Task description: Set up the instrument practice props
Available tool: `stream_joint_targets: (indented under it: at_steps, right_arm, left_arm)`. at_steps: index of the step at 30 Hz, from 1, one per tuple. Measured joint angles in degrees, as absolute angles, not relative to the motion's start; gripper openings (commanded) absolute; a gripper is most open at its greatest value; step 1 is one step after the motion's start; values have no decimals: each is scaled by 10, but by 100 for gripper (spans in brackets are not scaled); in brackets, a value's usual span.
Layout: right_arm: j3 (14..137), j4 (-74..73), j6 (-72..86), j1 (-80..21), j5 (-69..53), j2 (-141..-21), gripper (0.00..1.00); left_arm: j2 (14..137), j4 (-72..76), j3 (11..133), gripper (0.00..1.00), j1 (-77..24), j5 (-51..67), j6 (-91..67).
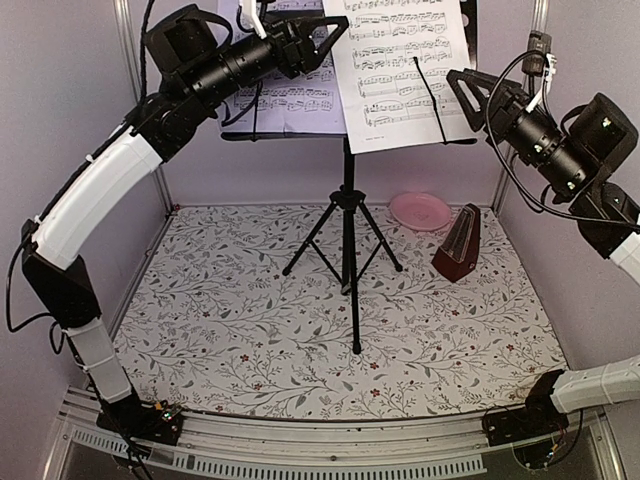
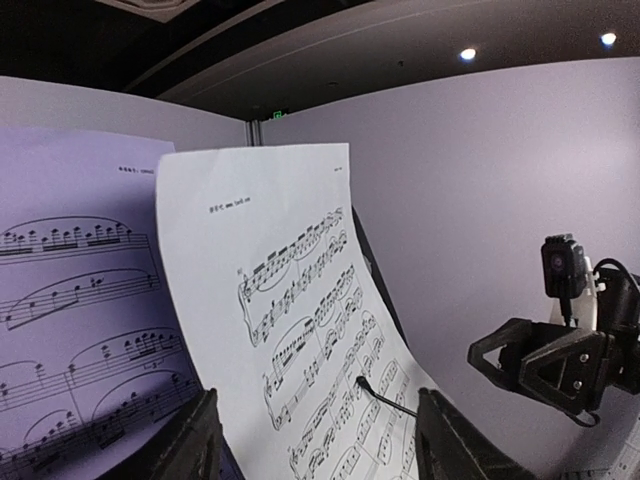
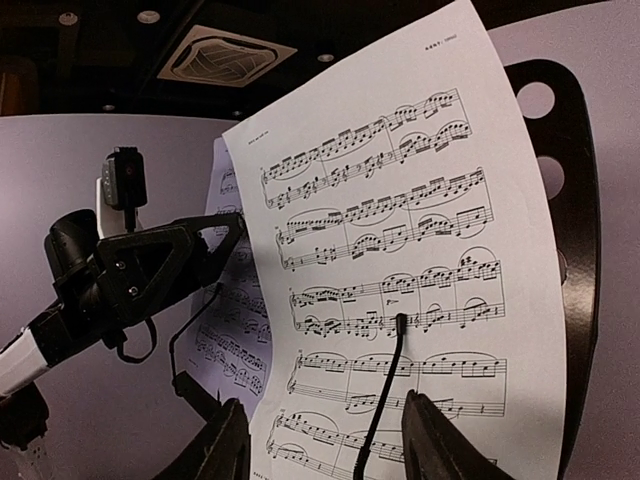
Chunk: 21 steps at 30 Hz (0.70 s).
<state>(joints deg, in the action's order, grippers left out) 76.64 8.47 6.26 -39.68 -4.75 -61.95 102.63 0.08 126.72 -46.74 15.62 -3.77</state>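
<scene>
The left fingers [image 2: 188,445] and right fingers [image 3: 432,440] are shown spread and empty before the two pages [image 1: 400,60] propped on the stand [image 1: 348,230]. Withdrawal is best made straight back, clear of paper edges; the metronome [image 1: 458,245] is seen standing on the surface [image 1: 250,320] below, with open room around.

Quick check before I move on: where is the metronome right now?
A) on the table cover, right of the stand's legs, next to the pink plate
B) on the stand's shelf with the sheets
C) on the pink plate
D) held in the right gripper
A: the metronome stands on the flowered table cover, right of the stand's legs and just right of the pink plate.
</scene>
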Motion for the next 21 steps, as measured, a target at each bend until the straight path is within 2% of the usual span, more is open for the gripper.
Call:
stream_joint_targets:
  at_steps: [9, 16, 21]
  right_arm:
    - [778, 11, 39, -341, -1, -604, 53]
    - [809, -50, 62, -257, -63, -606, 53]
    - [814, -78, 84, -234, -126, -606, 53]
  left_arm:
    - [945, -7, 1171, 67, -499, 48, -3]
    - [915, -37, 1157, 67, -536, -7, 22]
    - [887, -53, 1081, 67, -570, -41, 21]
